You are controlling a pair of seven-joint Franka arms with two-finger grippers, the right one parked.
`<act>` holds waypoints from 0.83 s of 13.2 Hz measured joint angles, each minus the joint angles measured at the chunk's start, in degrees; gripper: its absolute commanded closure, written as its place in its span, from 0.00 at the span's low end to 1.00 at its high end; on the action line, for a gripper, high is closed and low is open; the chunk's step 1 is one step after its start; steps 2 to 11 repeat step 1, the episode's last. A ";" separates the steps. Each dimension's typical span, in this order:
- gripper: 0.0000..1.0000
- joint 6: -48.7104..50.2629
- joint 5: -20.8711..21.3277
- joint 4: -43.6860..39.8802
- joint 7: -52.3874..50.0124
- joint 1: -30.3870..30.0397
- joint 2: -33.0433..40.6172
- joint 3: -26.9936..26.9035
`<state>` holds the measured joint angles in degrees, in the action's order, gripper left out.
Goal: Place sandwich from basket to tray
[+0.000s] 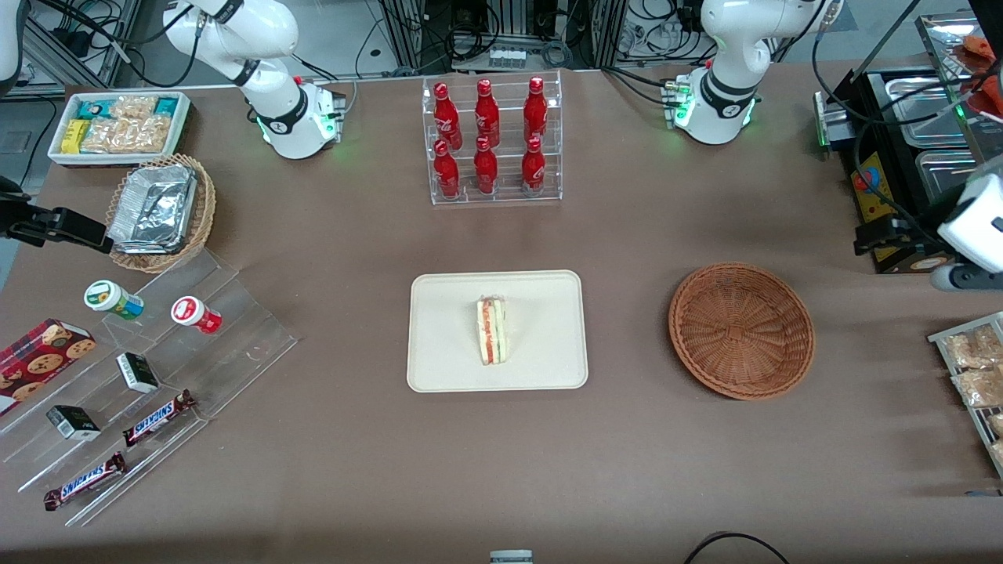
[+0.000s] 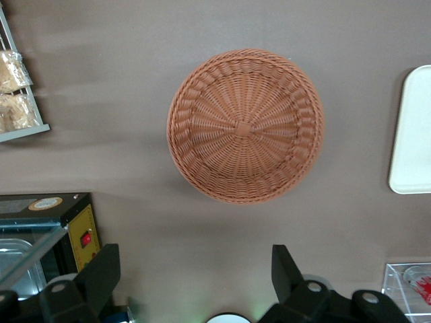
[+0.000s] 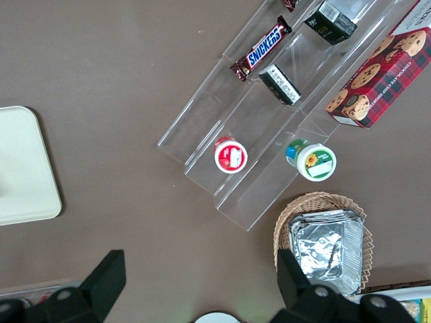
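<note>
- Sandwich (image 1: 493, 330) is sitting on the cream tray (image 1: 447, 352) in the middle of the table, standing on edge with its red and green filling stripes facing up at the front camera.
- Gripper (image 2: 195, 286) is hanging up high with its 2 dark fingers (image 2: 101, 276) spread wide apart and nothing between them. It's holding nothing at all.
- Basket (image 2: 246, 124) is lying straight below the gripper on the brown table (image 1: 329, 470), well apart from the fingers, with just bare wicker showing inside.
- Tray is peeking in at the edge of the left wrist view, so it's sitting off to the side of the gripper, past the basket, toward the parked arm's end of the table.
- Sandwich is resting well apart from the gripper, with the whole basket lying between them.
- Black appliance (image 2: 47, 222) with a yellow panel is sitting on the table just beside the gripper, near the basket.
- Clear rack holding 6 red bottles (image 1: 490, 137) is standing farther from the front camera than the tray.
</note>
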<state>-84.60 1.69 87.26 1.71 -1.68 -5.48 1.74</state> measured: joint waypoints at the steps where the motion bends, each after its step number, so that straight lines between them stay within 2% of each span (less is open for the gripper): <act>1: 0.01 1.27 0.00 -0.01 -0.25 0.05 0.89 0.24; 11: 0.01 1.27 0.00 -0.01 -0.25 0.05 0.89 0.24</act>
